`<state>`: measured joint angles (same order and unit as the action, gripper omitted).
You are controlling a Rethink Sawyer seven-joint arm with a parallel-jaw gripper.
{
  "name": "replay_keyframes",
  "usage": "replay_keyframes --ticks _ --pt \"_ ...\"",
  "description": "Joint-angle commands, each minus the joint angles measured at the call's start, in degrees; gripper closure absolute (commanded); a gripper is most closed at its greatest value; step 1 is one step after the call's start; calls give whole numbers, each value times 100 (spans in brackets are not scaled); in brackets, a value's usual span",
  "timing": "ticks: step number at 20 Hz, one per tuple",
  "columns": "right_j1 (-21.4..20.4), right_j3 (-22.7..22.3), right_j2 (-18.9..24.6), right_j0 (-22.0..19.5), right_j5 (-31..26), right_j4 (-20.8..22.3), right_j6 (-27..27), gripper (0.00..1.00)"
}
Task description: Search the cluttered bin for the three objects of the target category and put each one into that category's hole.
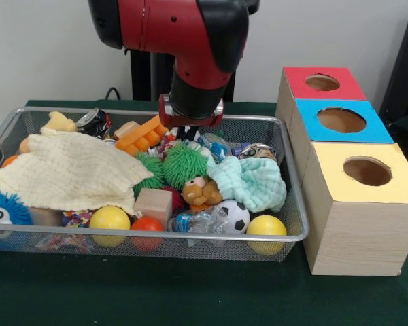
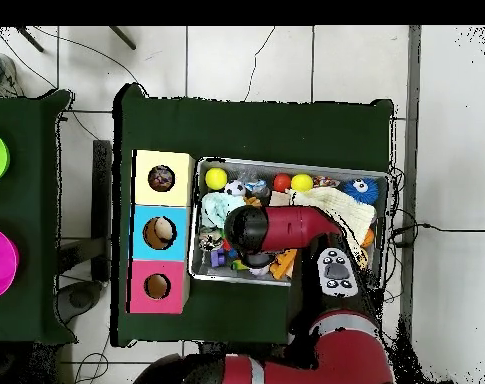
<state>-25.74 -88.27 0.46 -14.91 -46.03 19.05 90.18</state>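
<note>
We count two yellow balls (image 1: 109,219) in the wire basket (image 1: 296,204) and three boxes (image 1: 360,204). We cannot tell the gripper's state.

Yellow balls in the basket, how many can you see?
2: one yellow ball beside the orange ball at the basket's front rim, another at the front corner nearest the boxes. Clutter may hide more.

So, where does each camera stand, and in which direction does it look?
Front view: across the table, facing the robot; shows the wire bin, the yellow-topped box and the red arm coming down.
Overhead view: above, looking straight down, base at the bottom; the arm reaches over the bin.
Both show the bin, the three boxes and the mint cloth.
</note>
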Motion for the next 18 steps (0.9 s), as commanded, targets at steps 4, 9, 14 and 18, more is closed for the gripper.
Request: replay_keyframes --ticks 4,9,14,18 --pt "-1308 -387 337 328 -638 -381 423 100" --pt "-1859 -396 324 491 -1285 -762 559 100" --pt "-2055 -376 273 624 -1392 -1002 703 100" --pt "-2211 -452 208 808 -1247 -1192 933 100"
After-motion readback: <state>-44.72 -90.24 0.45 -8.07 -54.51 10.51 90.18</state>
